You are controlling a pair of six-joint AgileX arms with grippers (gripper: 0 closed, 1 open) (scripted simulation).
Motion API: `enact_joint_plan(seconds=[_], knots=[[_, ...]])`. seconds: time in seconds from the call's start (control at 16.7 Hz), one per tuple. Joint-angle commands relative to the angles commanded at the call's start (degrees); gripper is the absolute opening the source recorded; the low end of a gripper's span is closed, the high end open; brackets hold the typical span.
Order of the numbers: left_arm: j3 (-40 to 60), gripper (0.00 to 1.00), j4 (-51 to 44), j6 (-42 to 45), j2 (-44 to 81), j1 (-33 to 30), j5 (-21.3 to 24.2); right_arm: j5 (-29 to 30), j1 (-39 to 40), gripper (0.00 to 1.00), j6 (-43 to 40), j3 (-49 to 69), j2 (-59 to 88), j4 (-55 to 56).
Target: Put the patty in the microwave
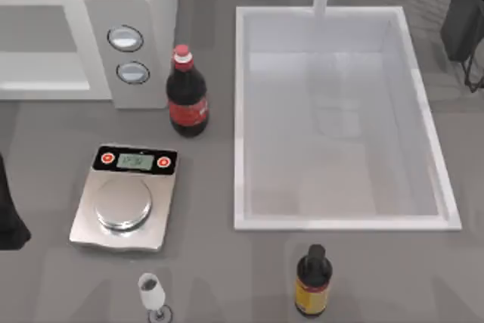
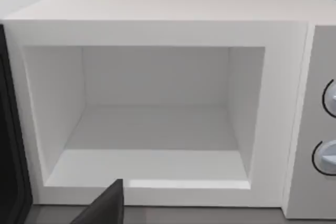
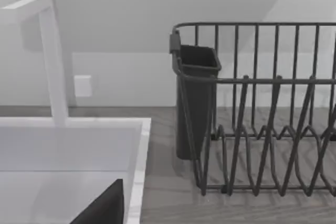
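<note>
Looking straight into the microwave (image 2: 157,30) from the left wrist, with its door open and the pale cavity standing bare, so judging the patty not yet delivered and the task sitting at an early step. Placing the microwave at the table's far left corner, just beside the cola bottle (image 1: 186,100), with the kitchen scale (image 1: 125,198) nearer the front and the sink (image 1: 340,14) to the right. Finding the left arm (image 1: 9,213) at the table's left edge, in front of the microwave, and seeing a dark sliver of the left gripper (image 2: 105,208) below the cavity, though failing to tell whether it is open, closed or carrying anything. Making out the dark shape at the far right as the dish rack's utensil holder, with the right gripper (image 3: 102,208) likewise beyond telling. Not managing to tell where the patty is lying. Judging the next move as calling for locating and securing the patty, then reaching level through the opening without clipping the frame
</note>
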Motion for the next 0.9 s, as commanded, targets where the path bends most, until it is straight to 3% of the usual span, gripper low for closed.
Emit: enact_joint_plan(seconds=[0.42,0.66,0.9], knots=[[7.71,1.00,-7.41,1.30,9.05,2.56,-0.04,0.00,0.00,1.00,0.00,0.00,0.00,0.00],[21.86,1.00,-17.76,2.92,26.71,5.96,0.01,0.00,0.00,1.00,0.00,0.00,0.00,0.00],[39.09,1.00,-29.85,4.77,52.92,9.47,-0.02,0.00,0.00,1.00,0.00,0.00,0.00,0.00]])
